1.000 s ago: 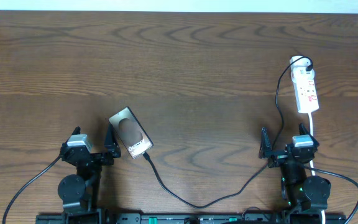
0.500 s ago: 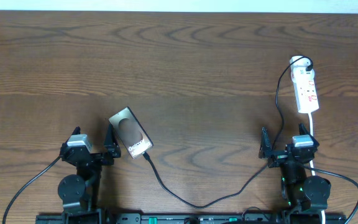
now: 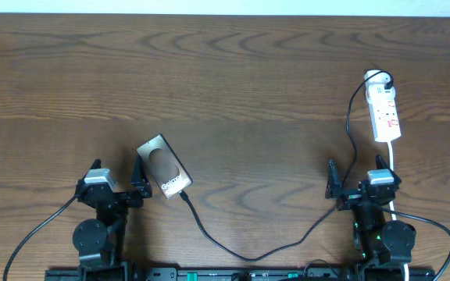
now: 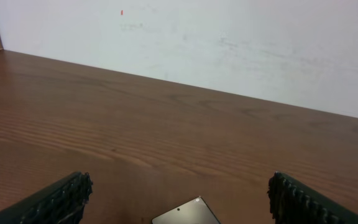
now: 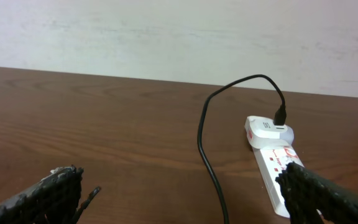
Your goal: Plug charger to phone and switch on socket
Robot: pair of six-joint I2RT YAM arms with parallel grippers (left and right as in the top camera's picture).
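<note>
Nothing has shifted that we can make out since a second ago: both arms sit at the near edge of the brown wooden table (image 3: 256,78), and every object lies where it lay.

We see the left gripper (image 4: 178,198) spread wide with nothing between its ribbed black fingers (image 4: 61,196). Just ahead of it lies the flat rectangular phone with a dark frame and a brownish glossy face (image 3: 164,167), set at a slant. Only its far corner shows in the left wrist view.

The long thin black charger cable (image 3: 241,251) meets the phone's near short edge with its small plug tip (image 3: 184,197) (we cannot tell whether it is fully seated). It sags towards the near table edge, then climbs past the right arm to the far end of the small white oblong power strip with red marks (image 3: 383,109), which lies at the far right. A white cord (image 3: 394,160) runs from the strip towards the right arm.

The right gripper (image 5: 182,186) is likewise spread wide and empty, well short of the strip.
</note>
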